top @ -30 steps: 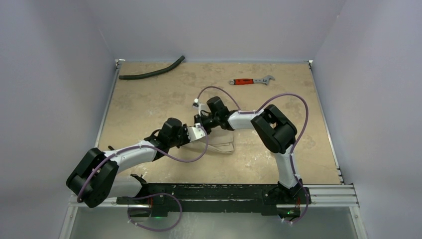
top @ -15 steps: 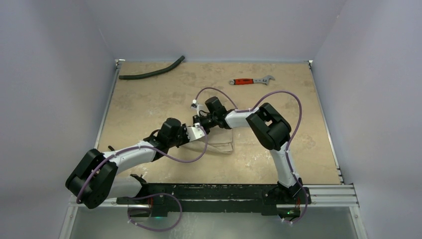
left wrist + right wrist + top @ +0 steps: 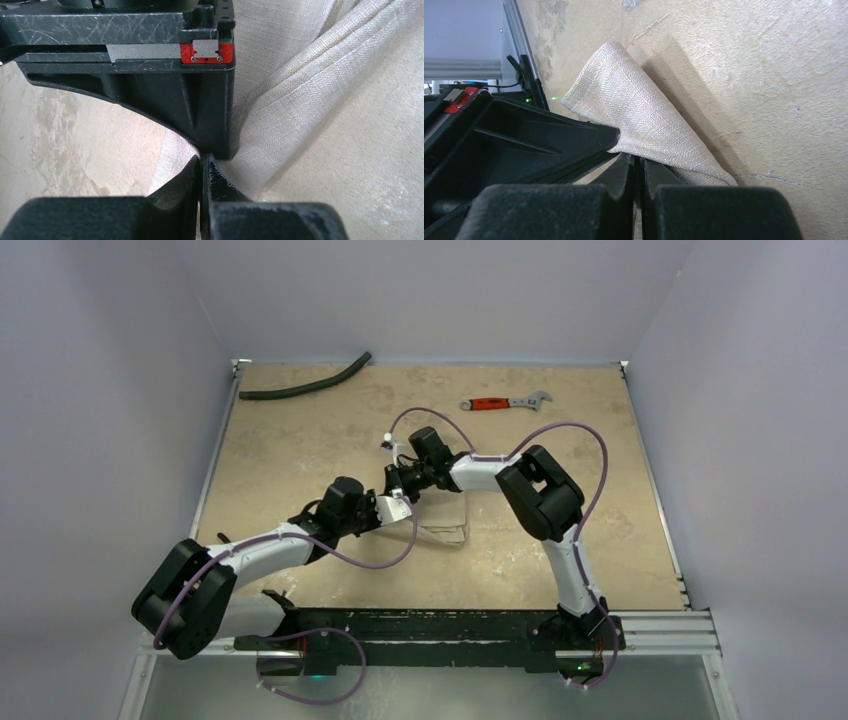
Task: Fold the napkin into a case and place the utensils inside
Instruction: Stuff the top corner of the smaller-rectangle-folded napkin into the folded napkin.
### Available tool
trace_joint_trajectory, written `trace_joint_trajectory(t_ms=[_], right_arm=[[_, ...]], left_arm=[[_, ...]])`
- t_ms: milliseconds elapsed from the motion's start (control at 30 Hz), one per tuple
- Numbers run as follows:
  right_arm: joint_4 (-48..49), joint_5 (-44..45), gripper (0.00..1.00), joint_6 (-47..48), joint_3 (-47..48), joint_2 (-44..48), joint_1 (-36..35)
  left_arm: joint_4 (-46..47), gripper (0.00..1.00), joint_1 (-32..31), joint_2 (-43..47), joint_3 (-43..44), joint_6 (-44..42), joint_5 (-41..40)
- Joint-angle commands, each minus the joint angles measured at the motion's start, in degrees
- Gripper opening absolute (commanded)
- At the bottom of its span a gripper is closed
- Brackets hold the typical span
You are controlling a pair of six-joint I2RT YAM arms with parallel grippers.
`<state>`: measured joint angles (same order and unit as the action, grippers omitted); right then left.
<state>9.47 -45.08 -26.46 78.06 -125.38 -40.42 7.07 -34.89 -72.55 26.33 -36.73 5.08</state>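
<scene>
Plain pale lilac-grey walls (image 3: 430,290) close in the counter (image 3: 290,450) on its far, left and right sides. Its top is mottled beige, like stone, evenly lit with soft shadows. Aluminium rails (image 3: 660,625) run along its near edge. A curved black hose (image 3: 300,388) lies at the far left corner, and a red-handled wrench (image 3: 503,402) lies near the far edge.

We took this for a robotics lab's test cell; the table (image 3: 300,450), a mottled beige slab, was boxed in by plain pale walls (image 3: 430,290) behind it and at both sides; along its near edge ran an aluminium rail (image 3: 660,625) carrying the left arm (image 3: 260,550) and the right arm (image 3: 545,500), both trailing purple cables (image 3: 604,462); at the table's far edge lay a red-handled wrench (image 3: 495,403) and a black hose (image 3: 305,387).
</scene>
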Motion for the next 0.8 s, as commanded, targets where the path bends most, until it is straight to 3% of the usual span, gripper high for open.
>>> trace_joint_trajectory(t_ms=[0, 367, 533, 633, 767], right_arm=[[0.4, -0.53, 0.0, 1.05, 1.92, -1.9, 0.5], [2.78, -4.12, 0.0, 0.33, 2.55, -1.52, 0.6], [2.93, -7.41, 0.08, 0.44, 0.85, 1.82, 0.74], [1.55, -5.99, 0.2, 1.82, -0.72, 4.61, 1.14], [-2.57, -2.95, 0.22, 4.48, -2.4, 6.99, 3.07]], left_arm=[[-2.17, 0.0, -0.11, 1.19, 0.71, -2.06, 3.53], [-1.71, 0.0, -0.16, -1.44, -5.54, -18.0, 3.12], [-2.94, 0.0, -0.17, -2.82, -5.45, -21.69, 3.84], [-5.34, 0.0, -0.17, -3.42, -5.03, -23.96, 4.57], [-7.99, 0.0, -0.17, -4.01, -4.69, -26.49, 5.46]])
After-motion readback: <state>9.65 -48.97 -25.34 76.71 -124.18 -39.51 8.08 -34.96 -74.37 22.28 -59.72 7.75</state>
